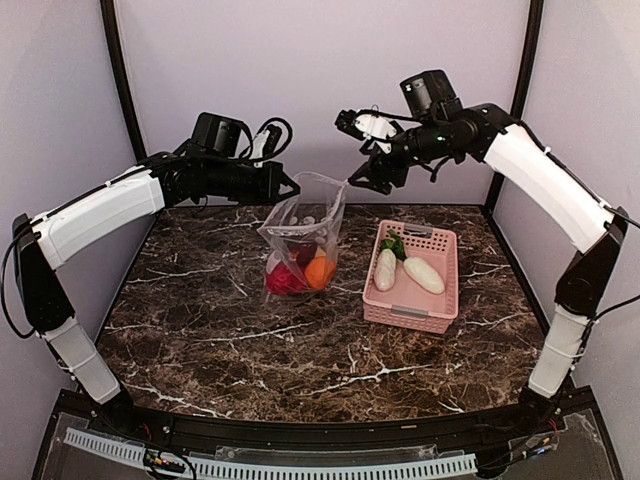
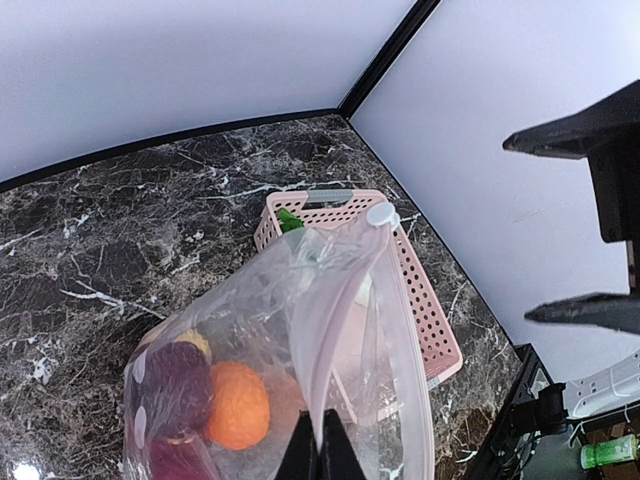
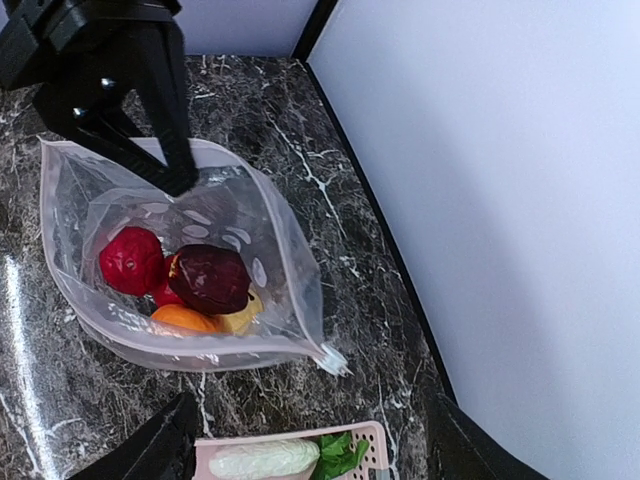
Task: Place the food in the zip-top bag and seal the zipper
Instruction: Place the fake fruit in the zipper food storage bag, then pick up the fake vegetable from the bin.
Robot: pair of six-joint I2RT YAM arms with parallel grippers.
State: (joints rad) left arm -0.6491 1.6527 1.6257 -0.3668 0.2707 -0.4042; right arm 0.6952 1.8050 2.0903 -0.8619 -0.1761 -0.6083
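Observation:
The clear zip-top bag (image 1: 305, 232) hangs upright with its mouth open. My left gripper (image 1: 291, 186) is shut on the left end of its mouth edge; in the left wrist view the fingers (image 2: 300, 450) pinch the zipper strip (image 2: 335, 300). Inside the bag (image 3: 180, 250) lie a red apple (image 3: 129, 260), a dark red piece (image 3: 210, 278), an orange (image 3: 183, 318) and a yellow fruit (image 3: 243, 314). My right gripper (image 1: 362, 181) is open and empty, just right of and above the bag's free corner (image 3: 331, 360). Two white oblong pieces (image 1: 424, 275) and a green leafy piece (image 1: 394, 244) lie in the basket.
The pink slotted basket (image 1: 440, 300) stands right of the bag on the dark marble table (image 1: 230, 330). Pale walls with black corner posts (image 1: 520, 80) close the back and sides.

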